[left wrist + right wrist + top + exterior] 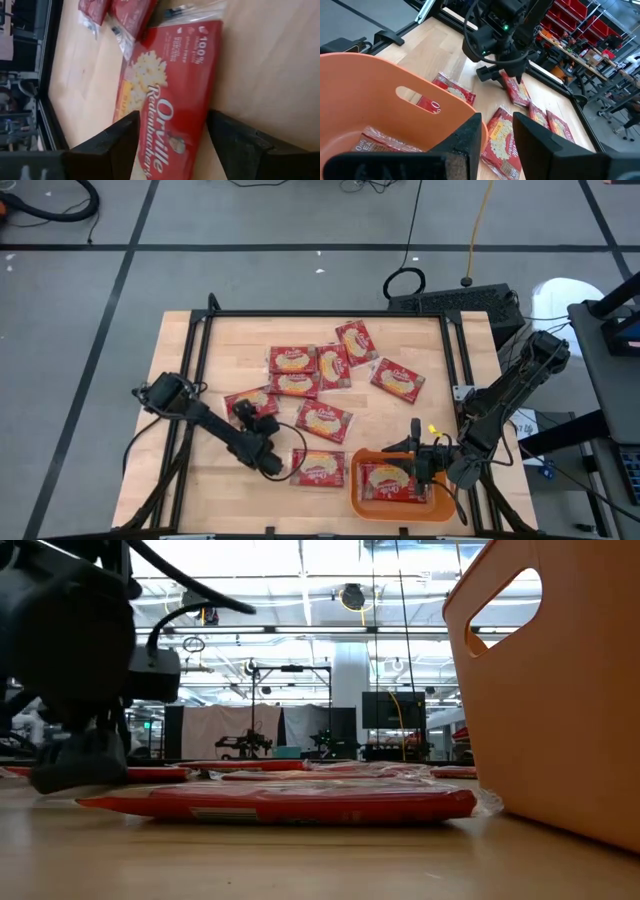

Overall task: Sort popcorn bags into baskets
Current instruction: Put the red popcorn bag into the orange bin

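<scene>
High view: the orange basket [400,502] sits at the table's near right corner with at least one popcorn bag [388,481] already flat inside; eight more lie loose across the wooden table [200,360], mostly in a cluster toward the middle. The left gripper [283,465] is low at the left edge of that spread, right at the loose bag [318,467] there. The right gripper [428,464] is at the basket's far rim, apparently pinning it so it does not slide. Low view: the nearest bag [280,802] lies flat on the wood, not lifted, with the basket wall [560,690] and its handle slot close on one side and the dark left gripper [80,755] down at another bag farther back. Left wrist view: the two fingers [107,145] stand apart, straddling the bag's width [167,100]; jaws open, no squeeze visible, so this reads as lining up a pinch across the short side. Right wrist view: the right fingers [470,132] sit astride the basket's rim [415,82], one inside and one outside, jaws partly closed; I judge a steadying hold on the wall, though contact is not certain. The left arm shows beyond, over the loose bags.
</scene>
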Robot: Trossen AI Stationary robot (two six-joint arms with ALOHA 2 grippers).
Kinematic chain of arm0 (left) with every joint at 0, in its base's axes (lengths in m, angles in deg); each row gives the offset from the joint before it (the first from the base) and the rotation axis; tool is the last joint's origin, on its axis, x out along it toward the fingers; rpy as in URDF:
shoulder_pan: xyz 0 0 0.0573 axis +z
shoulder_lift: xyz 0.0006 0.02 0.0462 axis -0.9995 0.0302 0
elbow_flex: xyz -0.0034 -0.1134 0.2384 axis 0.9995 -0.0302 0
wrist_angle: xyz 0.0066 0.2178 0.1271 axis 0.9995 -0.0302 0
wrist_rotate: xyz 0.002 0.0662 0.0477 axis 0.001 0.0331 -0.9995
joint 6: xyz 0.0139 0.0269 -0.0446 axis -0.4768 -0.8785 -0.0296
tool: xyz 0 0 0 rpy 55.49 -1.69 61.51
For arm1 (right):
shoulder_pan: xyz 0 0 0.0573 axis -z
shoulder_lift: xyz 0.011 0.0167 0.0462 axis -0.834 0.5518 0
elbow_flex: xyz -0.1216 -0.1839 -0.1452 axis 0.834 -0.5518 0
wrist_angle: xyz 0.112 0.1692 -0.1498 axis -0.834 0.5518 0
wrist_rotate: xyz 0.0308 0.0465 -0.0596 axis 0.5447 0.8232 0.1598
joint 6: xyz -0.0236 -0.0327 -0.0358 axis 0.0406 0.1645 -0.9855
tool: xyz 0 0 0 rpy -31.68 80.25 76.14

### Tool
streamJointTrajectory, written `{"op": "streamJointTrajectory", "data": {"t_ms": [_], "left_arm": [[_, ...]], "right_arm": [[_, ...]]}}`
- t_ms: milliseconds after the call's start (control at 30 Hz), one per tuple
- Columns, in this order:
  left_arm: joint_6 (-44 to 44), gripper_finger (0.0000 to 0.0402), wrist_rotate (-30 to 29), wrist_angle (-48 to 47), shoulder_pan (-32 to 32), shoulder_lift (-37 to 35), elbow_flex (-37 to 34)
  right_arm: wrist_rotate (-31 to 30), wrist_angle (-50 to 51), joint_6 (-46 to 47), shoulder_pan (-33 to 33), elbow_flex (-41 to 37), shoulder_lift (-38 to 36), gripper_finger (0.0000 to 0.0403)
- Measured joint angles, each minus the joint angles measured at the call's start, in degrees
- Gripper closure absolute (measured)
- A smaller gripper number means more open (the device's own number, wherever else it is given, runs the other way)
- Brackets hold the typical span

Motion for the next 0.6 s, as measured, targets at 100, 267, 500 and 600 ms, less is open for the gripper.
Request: {"op": "streamJointTrajectory", "data": {"t_ms": [100, 267, 500, 600], "left_arm": [[-2.0, 0.0191, 0.5, 0.4, 0.6, 0.1, -0.1], [-4.9, 0.0273, 2.1, 1.9, 1.5, 0.1, -0.2], [-6.0, 0.0377, 2.3, 3.2, 2.4, 0.2, -0.2], [-5.6, 0.0392, 2.1, 3.1, 2.5, -0.3, -0.2]], "right_arm": [[0.0, 0.0, -0.3, 0.0, 0.0, 0.0, 0.0300], [0.0, 0.1, 0.2, 0.0, 0.0, 0.0, 0.0300], [1.6, 0.1, 3.6, -0.1, 0.0, 0.0, 0.0300], [3.7, 0.1, 5.6, -0.1, 0.0, 0.0, 0.0300]]}}
